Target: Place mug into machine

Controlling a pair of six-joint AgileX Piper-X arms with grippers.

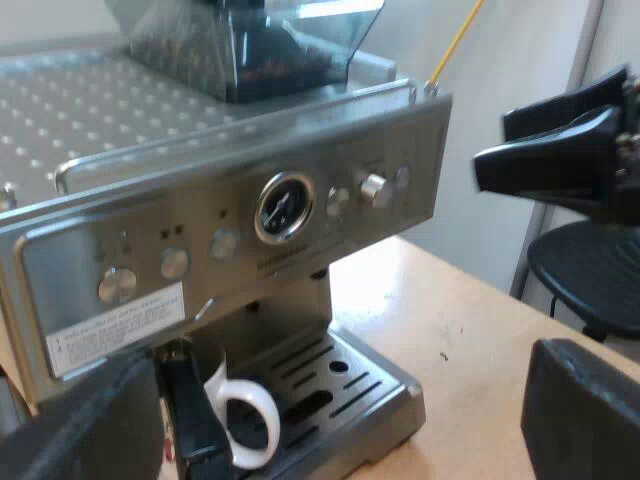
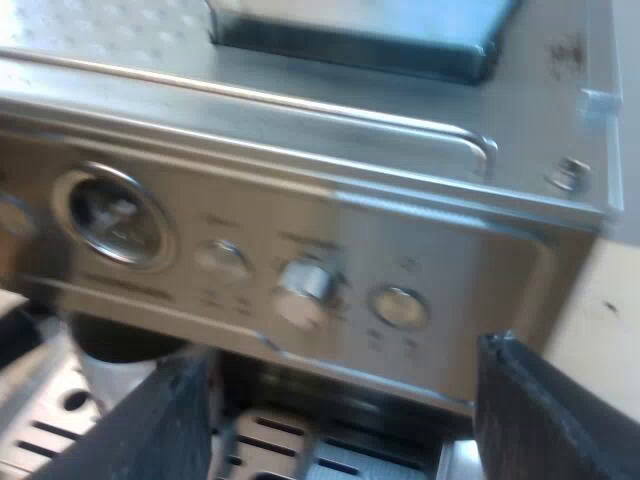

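Note:
A white mug [image 1: 243, 425] stands on the espresso machine's drip tray [image 1: 350, 385], under the brew head, its handle facing outward. A dark handle [image 1: 195, 410] hangs just beside the mug. My left gripper [image 1: 330, 435] is open, back from the tray, with nothing between its fingers. My right gripper [image 2: 350, 430] is open too, close to the machine's control panel [image 2: 300, 270] and above the tray. The mug [image 2: 110, 380] shows pale under the dark brew head [image 2: 120, 340]. In the left wrist view, the right gripper [image 1: 495, 145] hovers off the panel's end near the knob [image 1: 374, 188].
The bean hopper [image 1: 240, 40] sits on the machine's top, behind a metal rail [image 1: 230, 130]. A pressure gauge [image 1: 284, 207] is in the middle of the panel. The wooden table [image 1: 450, 330] stretches beside the machine. A black chair [image 1: 585, 270] stands past the table's edge.

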